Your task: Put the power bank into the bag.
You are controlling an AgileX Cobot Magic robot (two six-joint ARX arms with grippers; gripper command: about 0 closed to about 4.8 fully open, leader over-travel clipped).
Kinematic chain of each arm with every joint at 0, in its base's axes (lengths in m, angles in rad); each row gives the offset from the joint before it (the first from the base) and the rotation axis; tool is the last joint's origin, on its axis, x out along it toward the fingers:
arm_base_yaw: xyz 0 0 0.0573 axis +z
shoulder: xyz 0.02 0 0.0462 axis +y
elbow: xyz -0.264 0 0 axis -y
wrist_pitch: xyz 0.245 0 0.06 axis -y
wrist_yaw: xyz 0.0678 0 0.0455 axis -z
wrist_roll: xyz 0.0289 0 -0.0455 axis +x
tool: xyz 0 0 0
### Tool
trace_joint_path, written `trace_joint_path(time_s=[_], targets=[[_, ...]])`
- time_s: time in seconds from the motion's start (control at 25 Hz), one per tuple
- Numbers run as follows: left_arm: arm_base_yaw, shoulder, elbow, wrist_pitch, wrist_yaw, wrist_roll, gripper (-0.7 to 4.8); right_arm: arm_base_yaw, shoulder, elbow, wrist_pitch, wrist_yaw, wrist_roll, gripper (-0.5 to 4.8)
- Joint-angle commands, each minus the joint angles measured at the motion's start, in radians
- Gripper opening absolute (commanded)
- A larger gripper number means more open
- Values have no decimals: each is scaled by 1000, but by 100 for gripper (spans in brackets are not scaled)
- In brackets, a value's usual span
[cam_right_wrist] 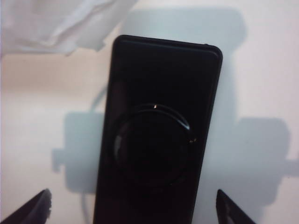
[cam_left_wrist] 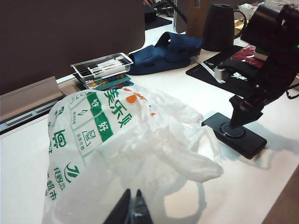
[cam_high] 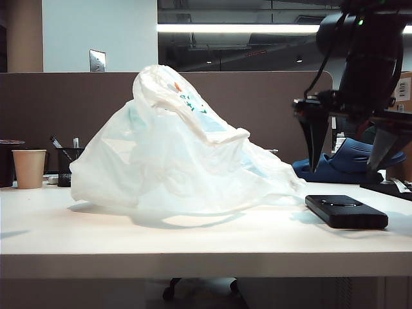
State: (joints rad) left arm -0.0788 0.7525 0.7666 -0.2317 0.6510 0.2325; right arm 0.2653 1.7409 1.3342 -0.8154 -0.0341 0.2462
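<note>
Pre-grasp step: right gripper point(cam_high: 347, 168) spread wide above power bank point(cam_high: 346, 210), beside bag point(cam_high: 174, 151); left gripper point(cam_left_wrist: 131, 211) pressed shut near bag; next, prob. lower & pinch.

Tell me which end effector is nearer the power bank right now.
Right. The right end effector hangs open directly above the power bank, fingers straddling it. The left end effector is shut, across the bag from it.

We see a translucent white bag point(cam_left_wrist: 117, 154) printed with green characters (plus small orange marks), a plain black power bank point(cam_high: 346, 211) on the white tabletop point(cam_high: 193, 241), a dark blue clog point(cam_left_wrist: 163, 53), and both black tools: left point(cam_left_wrist: 131, 210), right point(cam_high: 347, 154).
</note>
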Motion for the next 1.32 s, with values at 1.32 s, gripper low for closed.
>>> trace_joint_path(time_s=[1.32], targets=[[0, -2, 4, 9, -1, 3, -6, 3, 156, 1, 119, 62, 99, 479]])
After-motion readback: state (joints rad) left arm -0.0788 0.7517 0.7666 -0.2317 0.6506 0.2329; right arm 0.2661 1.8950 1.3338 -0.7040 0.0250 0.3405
